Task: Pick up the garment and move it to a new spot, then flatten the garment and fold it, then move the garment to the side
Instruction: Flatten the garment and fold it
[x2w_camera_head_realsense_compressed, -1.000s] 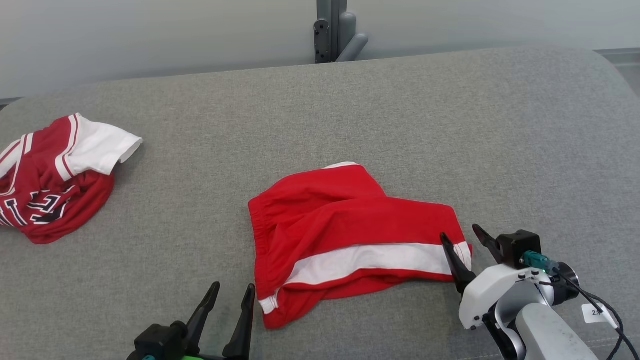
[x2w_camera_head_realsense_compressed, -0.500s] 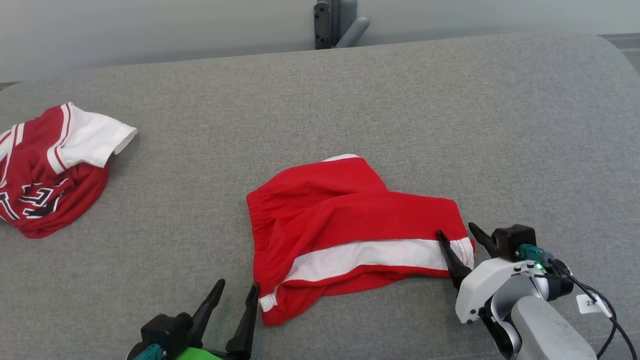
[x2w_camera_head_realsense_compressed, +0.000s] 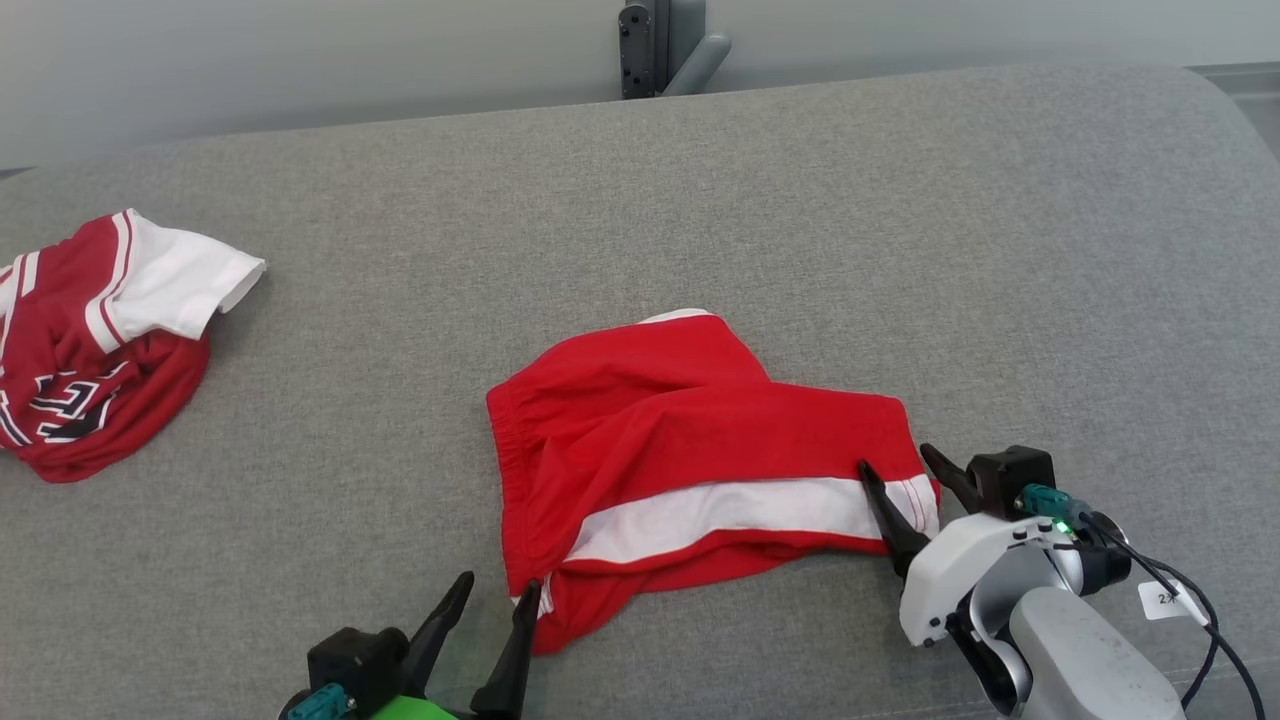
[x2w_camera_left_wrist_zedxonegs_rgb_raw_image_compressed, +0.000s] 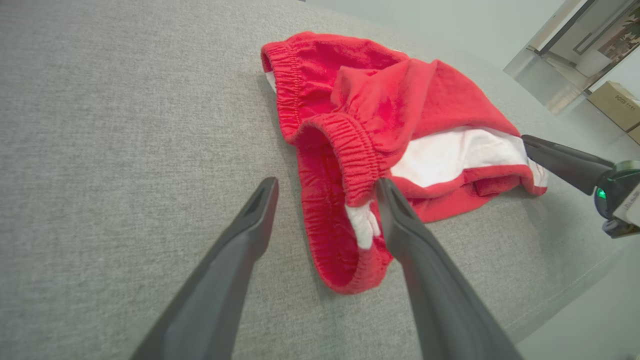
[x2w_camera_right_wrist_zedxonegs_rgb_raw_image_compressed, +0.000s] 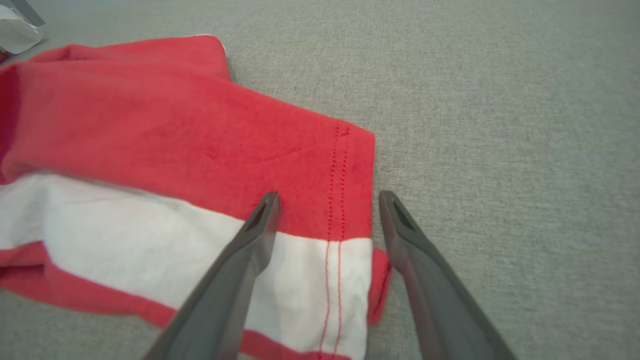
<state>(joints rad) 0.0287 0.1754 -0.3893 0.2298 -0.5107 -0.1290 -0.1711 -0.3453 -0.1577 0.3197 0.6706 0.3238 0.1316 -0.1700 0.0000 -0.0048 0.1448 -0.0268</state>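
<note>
Left gripper (x2w_camera_head_realsense_compressed: 497, 588) and right gripper (x2w_camera_head_realsense_compressed: 893, 458) have advanced onto the red shorts (x2w_camera_head_realsense_compressed: 690, 440).
Head view: shorts centred on grey cushion (x2w_camera_head_realsense_compressed: 900, 200), long axis left–right, waistband leftward.
Left wrist view: jaws spread astride waistband corner.
Right wrist view: jaws spread astride leg hem.

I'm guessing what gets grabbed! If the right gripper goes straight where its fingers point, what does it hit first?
Probably the red shorts. The open right gripper has a finger on each side of the leg hem, so that cloth comes first, though its height above it is unclear.
</note>
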